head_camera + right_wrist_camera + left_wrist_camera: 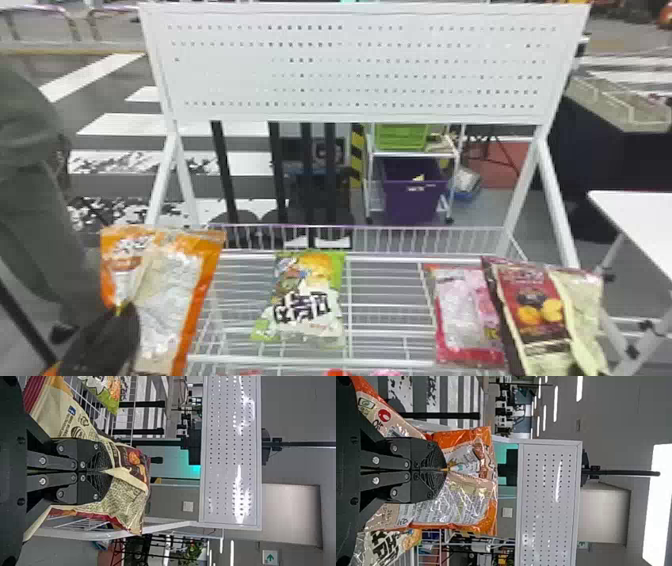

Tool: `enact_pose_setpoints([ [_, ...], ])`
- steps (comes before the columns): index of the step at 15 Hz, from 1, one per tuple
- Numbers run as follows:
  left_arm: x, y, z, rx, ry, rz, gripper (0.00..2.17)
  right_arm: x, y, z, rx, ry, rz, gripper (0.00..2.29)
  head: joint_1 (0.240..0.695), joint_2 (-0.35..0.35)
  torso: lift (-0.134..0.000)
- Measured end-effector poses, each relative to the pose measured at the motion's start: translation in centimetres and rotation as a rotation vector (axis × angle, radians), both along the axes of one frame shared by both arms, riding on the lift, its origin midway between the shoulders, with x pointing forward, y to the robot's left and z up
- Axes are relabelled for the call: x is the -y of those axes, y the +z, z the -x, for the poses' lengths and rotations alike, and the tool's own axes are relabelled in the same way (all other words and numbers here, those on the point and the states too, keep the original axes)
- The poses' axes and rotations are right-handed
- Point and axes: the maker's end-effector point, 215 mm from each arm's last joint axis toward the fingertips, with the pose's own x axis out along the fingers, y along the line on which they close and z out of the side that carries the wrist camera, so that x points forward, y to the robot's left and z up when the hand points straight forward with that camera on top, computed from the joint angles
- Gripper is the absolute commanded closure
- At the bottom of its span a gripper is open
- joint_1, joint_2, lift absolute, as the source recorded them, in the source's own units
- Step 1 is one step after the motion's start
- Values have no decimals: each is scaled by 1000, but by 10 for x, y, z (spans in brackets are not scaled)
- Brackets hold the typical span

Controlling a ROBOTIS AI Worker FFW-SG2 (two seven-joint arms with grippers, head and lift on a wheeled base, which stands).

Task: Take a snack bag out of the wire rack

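At the head view's lower left, my left gripper point(120, 315) is shut on an orange snack bag point(170, 290), held upright at the rack's left side. In the left wrist view the left gripper point(446, 470) pinches a fold of the orange bag point(466, 502). A dark red and cream snack bag point(535, 310) is at the rack's right side in the head view. The right wrist view has my right gripper point(109, 471) shut on that bag point(126, 502). Between them, a green snack bag point(305, 300) lies in the wire rack point(382, 260).
A pink-red bag point(465, 315) lies in the rack beside the dark red one. Behind the rack rises a white pegboard point(360, 65) on slanted posts. A white table point(645, 220) stands at the right. More red packages peek in at the bottom edge.
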Motion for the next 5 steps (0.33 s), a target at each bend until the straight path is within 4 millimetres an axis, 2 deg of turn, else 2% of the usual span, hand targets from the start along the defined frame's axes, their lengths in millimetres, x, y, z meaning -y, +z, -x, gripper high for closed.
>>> enact_pose_setpoints([
  [5, 0, 0, 0, 0, 0, 0, 1868, -1, -1, 0, 0, 6, -1, 2253, 499, 0, 0],
])
